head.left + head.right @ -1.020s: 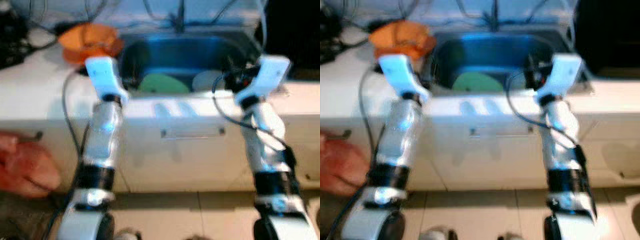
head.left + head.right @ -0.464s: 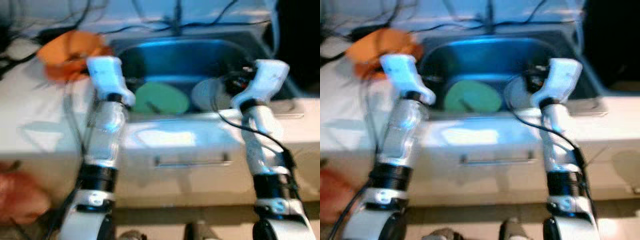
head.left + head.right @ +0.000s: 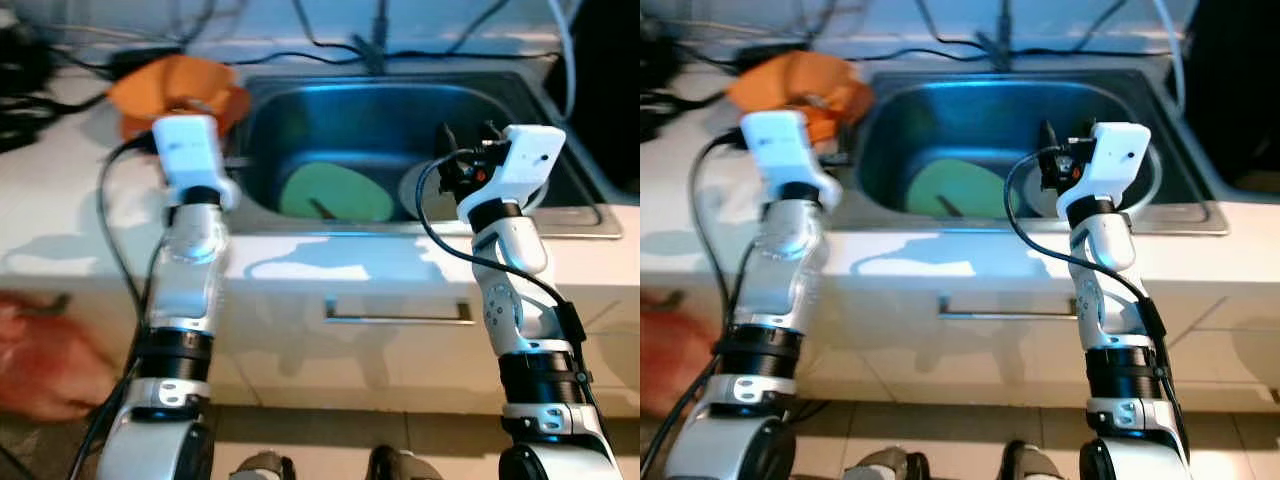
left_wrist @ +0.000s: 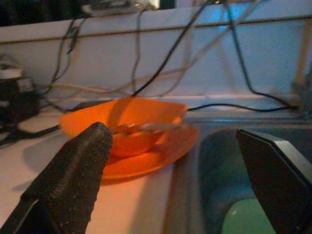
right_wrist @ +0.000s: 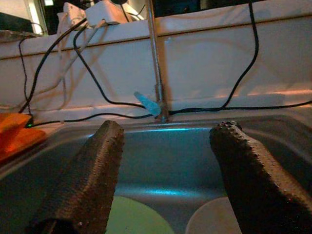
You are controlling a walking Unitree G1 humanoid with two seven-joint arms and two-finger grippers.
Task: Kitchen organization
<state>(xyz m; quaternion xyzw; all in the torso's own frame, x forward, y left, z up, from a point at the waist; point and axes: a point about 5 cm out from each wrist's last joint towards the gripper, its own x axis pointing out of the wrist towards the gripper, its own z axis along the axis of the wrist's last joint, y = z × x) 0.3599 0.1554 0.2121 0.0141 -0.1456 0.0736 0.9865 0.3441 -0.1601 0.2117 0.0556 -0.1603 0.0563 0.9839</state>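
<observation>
I have stepped closer; the sink (image 3: 400, 110) now sits mid-frame. Both pincers, left (image 4: 170, 161) and right (image 5: 165, 170), are spread and empty, only the right one above it, ready for the green plate (image 3: 335, 193).

white counter (image 3: 60, 215) with a drawer handle (image 3: 398, 314), pale tiled floor (image 3: 940, 440), cable-strewn white wall (image 5: 204, 63) behind
</observation>
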